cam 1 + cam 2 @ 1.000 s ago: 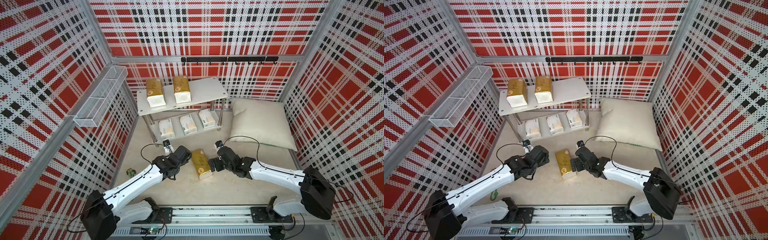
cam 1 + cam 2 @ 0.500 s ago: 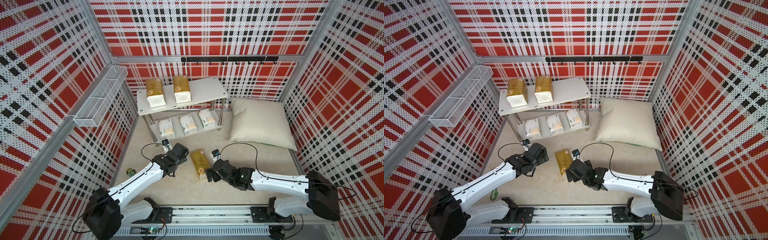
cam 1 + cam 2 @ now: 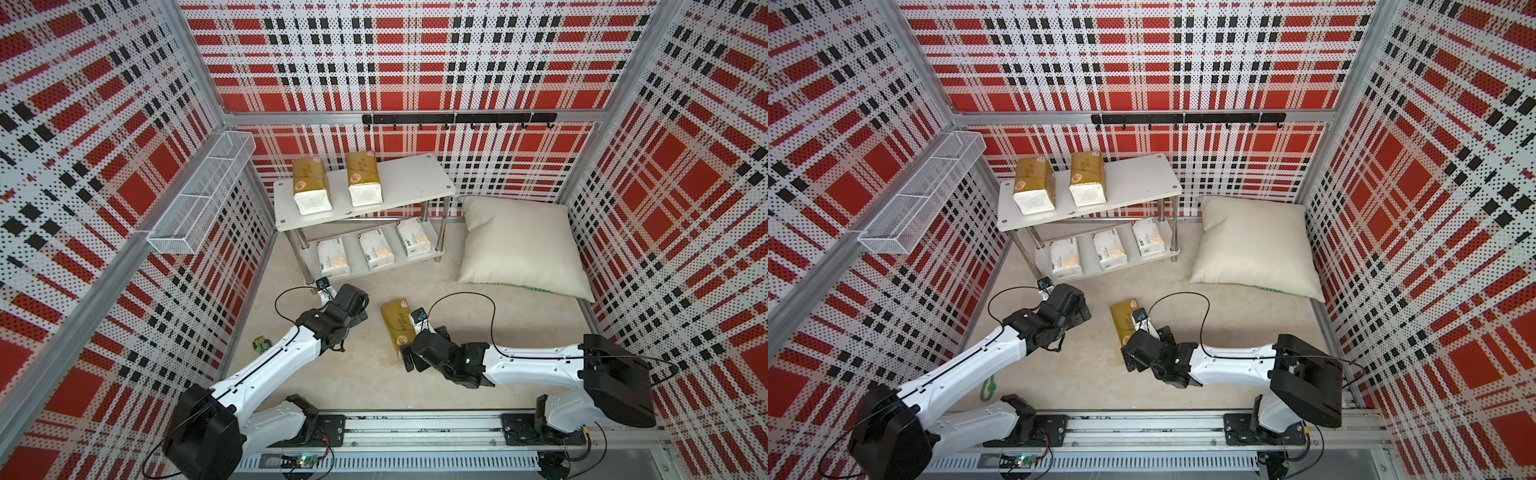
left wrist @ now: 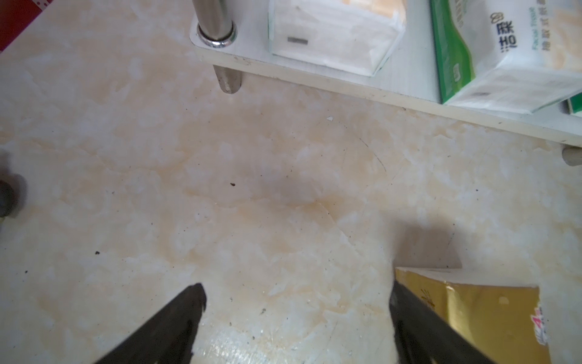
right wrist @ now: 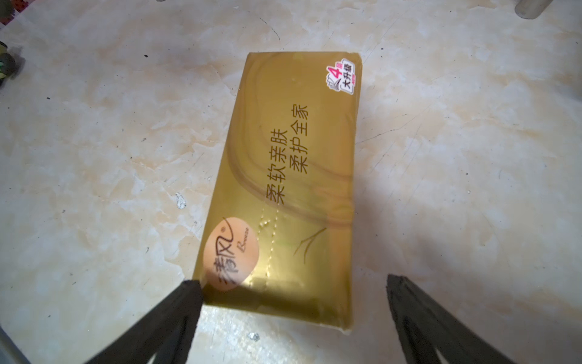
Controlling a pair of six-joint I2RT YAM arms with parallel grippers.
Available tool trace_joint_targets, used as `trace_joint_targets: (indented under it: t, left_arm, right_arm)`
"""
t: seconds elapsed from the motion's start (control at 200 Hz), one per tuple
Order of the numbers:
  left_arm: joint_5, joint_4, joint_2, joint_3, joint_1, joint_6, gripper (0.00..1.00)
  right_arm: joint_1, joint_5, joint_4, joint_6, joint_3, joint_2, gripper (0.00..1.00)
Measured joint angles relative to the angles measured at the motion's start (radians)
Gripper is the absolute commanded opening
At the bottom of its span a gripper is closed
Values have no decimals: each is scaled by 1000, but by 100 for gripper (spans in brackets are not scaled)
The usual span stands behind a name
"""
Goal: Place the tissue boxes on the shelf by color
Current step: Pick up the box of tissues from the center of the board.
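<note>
One gold pack [image 5: 283,195] lies between spread right pincer [image 5: 293,286] tips.

On the gold tissue pack [image 5: 283,189] under my right wrist I read 柔软亲肤 柔护全家 — its round peach logo [image 5: 231,253] says 清风 with "Breeze" beside it, and a corner sticker [image 5: 341,76] shows "4" and 大升级. My left wrist view shows a white pack [image 4: 510,50] — "Facial Tissue", partly cut off.

Three shiny gold soft tissue packs [image 3: 312,187] – two on the top board, one on the floor. Three white packs with peach print and green labels [image 3: 376,249]. One two-tier white-board, chrome-legged shelf [image 3: 419,180]. One cream pillow [image 3: 519,245] – one white wire-mesh basket [image 3: 199,199].
</note>
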Motion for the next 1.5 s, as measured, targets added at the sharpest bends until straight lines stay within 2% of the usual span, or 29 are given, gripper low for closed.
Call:
trace_joint_targets:
  t: [0.276,0.546,0.802,1.498]
  left_arm:
    - [5,0,-7,0,6,9,96]
    - [11,6,-6,0,6,17,96]
    - [12,6,-6,1,12,26,95]
    - [15,7,-6,2,12,38,96]
  right_arm:
    - [10,20,29,-19,29,3,100]
    - [10,42,29,-32,100,109,100]
    - [10,64,20,-34,101,124,100]
    - [-43,-37,1,-33,100,179,100]
